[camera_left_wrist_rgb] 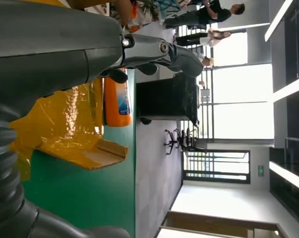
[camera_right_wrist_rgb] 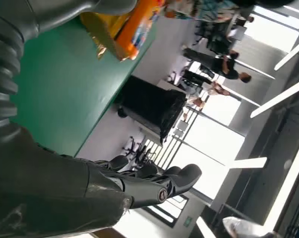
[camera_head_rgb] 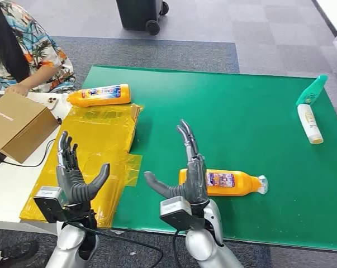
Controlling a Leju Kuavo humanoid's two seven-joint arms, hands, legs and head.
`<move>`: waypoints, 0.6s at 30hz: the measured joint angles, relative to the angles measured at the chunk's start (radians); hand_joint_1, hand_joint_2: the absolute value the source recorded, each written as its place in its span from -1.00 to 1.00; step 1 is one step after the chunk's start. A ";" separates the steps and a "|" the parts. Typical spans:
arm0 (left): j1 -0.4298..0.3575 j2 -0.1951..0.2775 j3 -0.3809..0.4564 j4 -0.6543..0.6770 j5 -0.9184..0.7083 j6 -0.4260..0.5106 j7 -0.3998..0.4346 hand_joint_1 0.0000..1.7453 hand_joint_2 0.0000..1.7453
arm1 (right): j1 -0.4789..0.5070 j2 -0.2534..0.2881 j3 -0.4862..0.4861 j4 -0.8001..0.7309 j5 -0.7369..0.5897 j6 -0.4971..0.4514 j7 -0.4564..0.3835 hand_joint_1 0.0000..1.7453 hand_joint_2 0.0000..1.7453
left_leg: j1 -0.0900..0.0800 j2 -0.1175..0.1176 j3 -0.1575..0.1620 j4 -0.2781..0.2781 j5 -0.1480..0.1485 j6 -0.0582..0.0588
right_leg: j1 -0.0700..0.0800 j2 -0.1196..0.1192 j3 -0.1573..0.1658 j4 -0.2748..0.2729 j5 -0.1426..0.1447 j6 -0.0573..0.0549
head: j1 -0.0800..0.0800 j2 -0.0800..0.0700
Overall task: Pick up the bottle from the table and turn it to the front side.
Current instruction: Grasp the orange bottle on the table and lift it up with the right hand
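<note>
Lying beside right hand (camera_head_rgb: pixel 194 177): bottle (camera_head_rgb: pixel 226 182).

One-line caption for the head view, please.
Both hands open, right hand above an orange bottle lying on the green mat; left hand over yellow plastic.

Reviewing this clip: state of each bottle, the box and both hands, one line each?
Near orange bottle: lying flat, not gripped.
Far orange bottle: lying flat by yellow plastic sheet.
White bottle: lying flat.
Green bottle: lying flat.
Cardboard box: closed.
Left hand: open.
Right hand: open.
</note>
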 joint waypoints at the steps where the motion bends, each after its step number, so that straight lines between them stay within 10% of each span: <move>1: 0.000 0.000 0.000 0.000 -0.002 -0.003 0.001 -1.00 1.00 | -0.004 -0.005 0.001 0.006 0.035 0.008 0.018 -1.00 1.00 | 0.000 0.000 0.000 0.000 0.000 0.000 | 0.000 0.000 0.000 0.000 0.000 0.000 | 0.000 0.000; 18: 0.038 -0.026 0.060 -0.035 -0.074 -0.092 0.036 -1.00 1.00 | -0.066 -0.139 -0.020 0.124 0.690 0.187 0.401 -1.00 1.00 | 0.000 0.000 0.000 0.000 0.000 0.000 | 0.000 0.000 0.000 0.000 0.000 0.000 | 0.000 0.000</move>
